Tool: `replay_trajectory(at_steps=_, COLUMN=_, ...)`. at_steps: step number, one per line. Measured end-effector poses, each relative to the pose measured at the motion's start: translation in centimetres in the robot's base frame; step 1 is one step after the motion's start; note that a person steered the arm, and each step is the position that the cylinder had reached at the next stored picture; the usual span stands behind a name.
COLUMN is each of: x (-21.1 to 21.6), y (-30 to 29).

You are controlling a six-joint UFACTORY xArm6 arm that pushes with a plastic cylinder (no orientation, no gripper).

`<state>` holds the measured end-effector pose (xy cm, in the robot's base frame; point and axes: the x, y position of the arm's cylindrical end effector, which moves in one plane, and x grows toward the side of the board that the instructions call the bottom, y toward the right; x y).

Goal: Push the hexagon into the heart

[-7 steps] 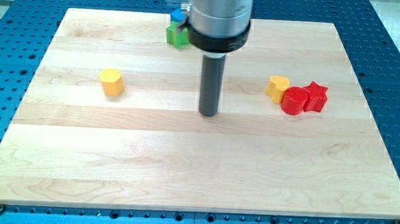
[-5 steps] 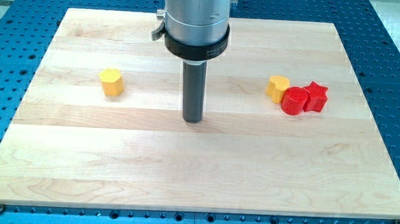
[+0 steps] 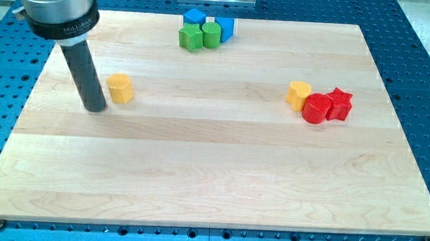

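A yellow hexagon block [image 3: 119, 88] lies on the left part of the wooden board [image 3: 212, 179]. A yellow heart block [image 3: 299, 95] lies at the view's right, touching a red round block [image 3: 317, 109]. My tip [image 3: 95, 108] rests on the board just left of and slightly below the hexagon, a small gap apart from it. The rod rises up and to the left to the arm's grey cylinder [image 3: 53, 5].
A red star block [image 3: 340, 103] sits against the red round block's right side. At the view's top middle, two green blocks [image 3: 192, 37] [image 3: 211, 34] and two blue blocks [image 3: 194, 17] [image 3: 226, 27] are bunched together.
My tip has moved from the board's middle far to the view's left and now stands beside the hexagon. The green and blue blocks, hidden before, are uncovered. No block has moved.
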<state>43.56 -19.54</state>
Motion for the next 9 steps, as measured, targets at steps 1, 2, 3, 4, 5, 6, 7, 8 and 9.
replay_trajectory(at_steps=1, x=-2.0, y=-1.0)
replay_trajectory(at_steps=2, x=-2.5, y=4.8)
replay_trajectory(at_steps=3, x=-2.5, y=16.5)
replay_trajectory(at_steps=4, x=-1.0, y=19.6)
replay_trajectory(at_steps=5, x=0.6, y=17.3)
replay_trajectory(at_steps=6, x=1.0, y=23.3)
replay_trajectory(at_steps=7, x=1.4, y=28.3)
replay_trajectory(at_steps=8, x=2.1, y=24.1)
replay_trajectory(at_steps=9, x=2.1, y=23.9)
